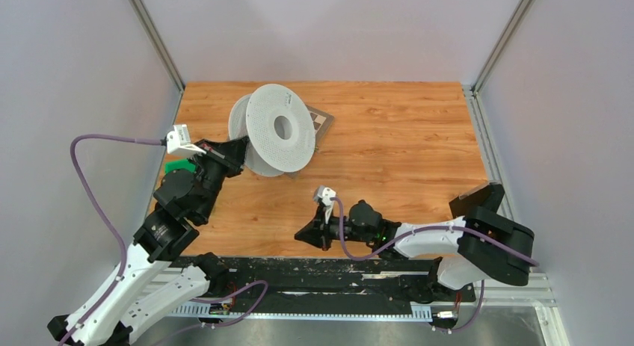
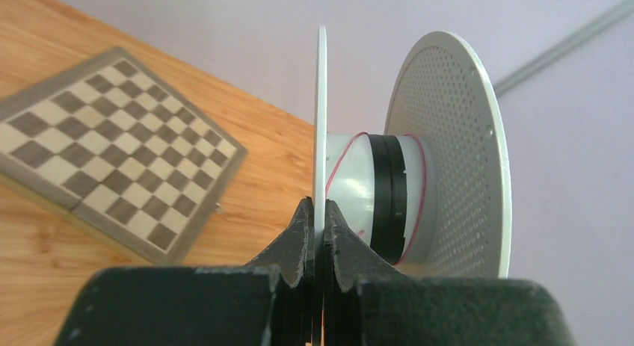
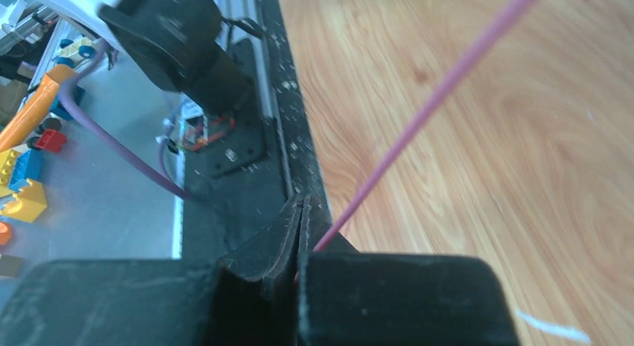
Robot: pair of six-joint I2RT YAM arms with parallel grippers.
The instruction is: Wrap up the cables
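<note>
Only up close, left jaws clenching spool flange (image 2: 320,122), right jaws pinching pink cable (image 3: 441,96).

Wooden table (image 1: 404,152), chessboard (image 2: 112,148) lying flat on it, white spool (image 1: 268,148) held above the board, green object (image 1: 178,167) at left edge

A chessboard (image 2: 112,148) lies flat toward the desk's (image 1: 404,152) far edge. Something green (image 1: 178,167) sits by the left edge.
</note>
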